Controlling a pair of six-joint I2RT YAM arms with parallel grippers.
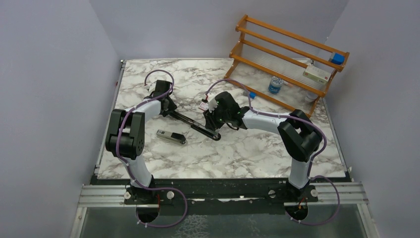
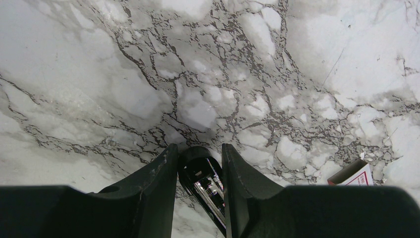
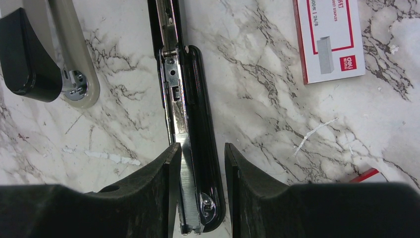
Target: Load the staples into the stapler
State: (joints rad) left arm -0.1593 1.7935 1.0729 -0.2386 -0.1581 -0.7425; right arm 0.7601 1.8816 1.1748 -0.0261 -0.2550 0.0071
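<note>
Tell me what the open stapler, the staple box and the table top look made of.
Open black stapler: glossy black shell, likely plastic or painted metal; bright mirror-like channel, metal. Staple box: matte printed card, apparently. Table top: marble-patterned, perhaps laminate; cannot tell.

Two arms: left arm, right arm. Two staplers: one open stapler, one closed stapler. One staple box. One staple strip in the open stapler's channel. One rack, bearing one bottle, one white box, one blue block.
</note>
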